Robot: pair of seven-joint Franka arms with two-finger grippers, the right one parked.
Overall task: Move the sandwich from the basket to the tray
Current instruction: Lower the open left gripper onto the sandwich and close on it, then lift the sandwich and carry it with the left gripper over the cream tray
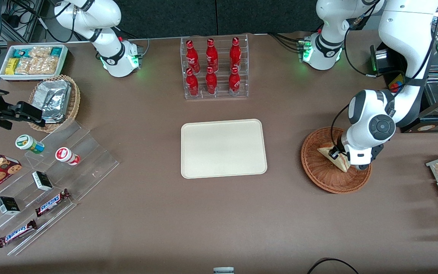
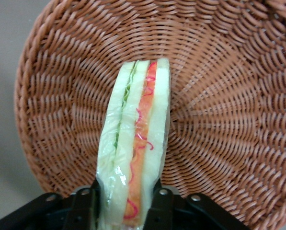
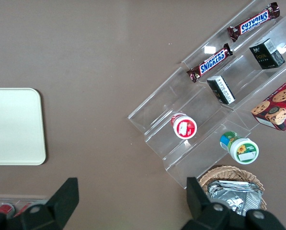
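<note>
Gripper (image 2: 126, 201) down in basket (image 1: 318, 171), fingers (image 2: 87, 203) clamped on sandwich (image 2: 135, 143) w/ cut edge showing. Sandwich sits inside basket near its centre, approx 3 o'clock from tray (image 1: 223, 148), well apart. Tray lies flat on table (image 1: 203, 228).

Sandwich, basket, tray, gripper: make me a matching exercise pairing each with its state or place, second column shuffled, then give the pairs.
Column one:
1. sandwich
2. basket
3. tray
4. gripper

Column two:
A. bare, mid-table, nearer the front camera than the bottle rack
B. shut on the wrapped wedge
C. woven, reddish-brown, toward the working arm's end of the table
D. pinched between two fingers over the wicker

Pairs: 1-D, 2-C, 3-A, 4-B
</note>
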